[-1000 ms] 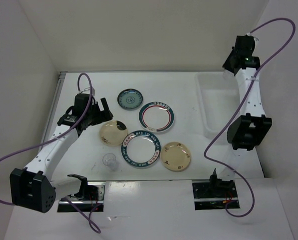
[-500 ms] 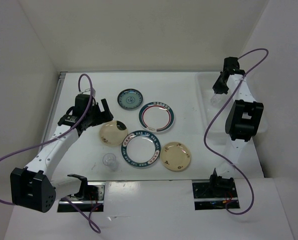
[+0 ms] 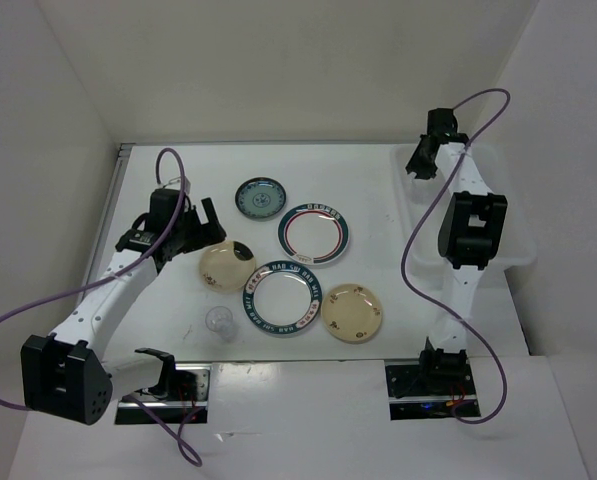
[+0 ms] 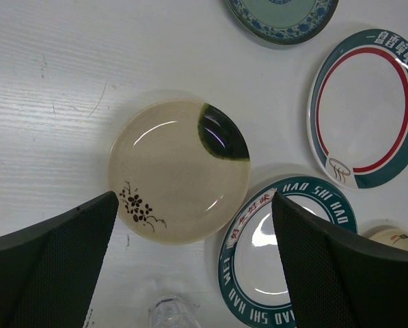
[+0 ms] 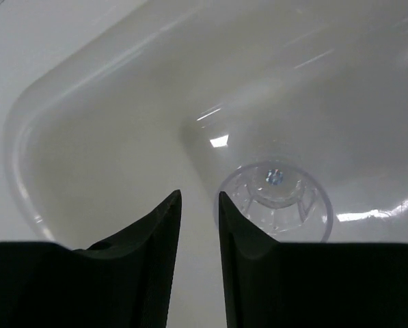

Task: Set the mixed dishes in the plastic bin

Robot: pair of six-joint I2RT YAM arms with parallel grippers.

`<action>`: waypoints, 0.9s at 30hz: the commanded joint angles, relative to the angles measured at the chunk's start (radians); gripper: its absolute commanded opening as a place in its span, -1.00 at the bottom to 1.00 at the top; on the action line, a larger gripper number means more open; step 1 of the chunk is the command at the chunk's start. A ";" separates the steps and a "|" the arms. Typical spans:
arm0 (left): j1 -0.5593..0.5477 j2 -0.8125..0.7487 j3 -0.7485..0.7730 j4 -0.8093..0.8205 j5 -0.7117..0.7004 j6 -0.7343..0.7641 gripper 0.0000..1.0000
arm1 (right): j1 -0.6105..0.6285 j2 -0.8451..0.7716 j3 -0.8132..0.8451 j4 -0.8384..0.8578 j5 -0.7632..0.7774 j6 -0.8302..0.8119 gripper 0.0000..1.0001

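Note:
My right gripper [image 5: 200, 198] is low inside the plastic bin [image 5: 67, 137], near its far-left corner [image 3: 410, 160]. Its jaws stand slightly open with nothing between them. A small clear cup [image 5: 275, 198] sits in the bin just beside the right finger. My left gripper [image 4: 195, 205] is wide open above a cream flower-marked plate [image 4: 180, 171]. On the table lie a teal saucer [image 3: 260, 198], two teal-rimmed plates [image 3: 315, 233] [image 3: 283, 297], the other cream plate [image 3: 352, 311] and another clear cup [image 3: 218, 322].
The bin [image 3: 513, 258] stands along the table's right side against the wall. White walls close the table at the back and both sides. A purple cable [image 3: 418, 240] loops beside the right arm.
The right arm came down from high at the back right into the bin's far-left corner, and its jaws parted beside the clear cup. The left arm has not moved.

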 commanded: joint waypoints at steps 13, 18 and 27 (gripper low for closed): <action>0.008 -0.005 0.011 0.031 0.001 -0.034 1.00 | 0.034 -0.338 0.047 0.054 -0.069 -0.057 0.40; 0.008 -0.105 0.022 -0.033 -0.013 -0.080 1.00 | 0.064 -0.555 -0.166 0.082 -0.177 -0.044 0.61; -0.015 -0.129 0.024 -0.277 0.277 -0.108 1.00 | 0.262 -0.718 -0.317 0.012 -0.119 -0.058 0.67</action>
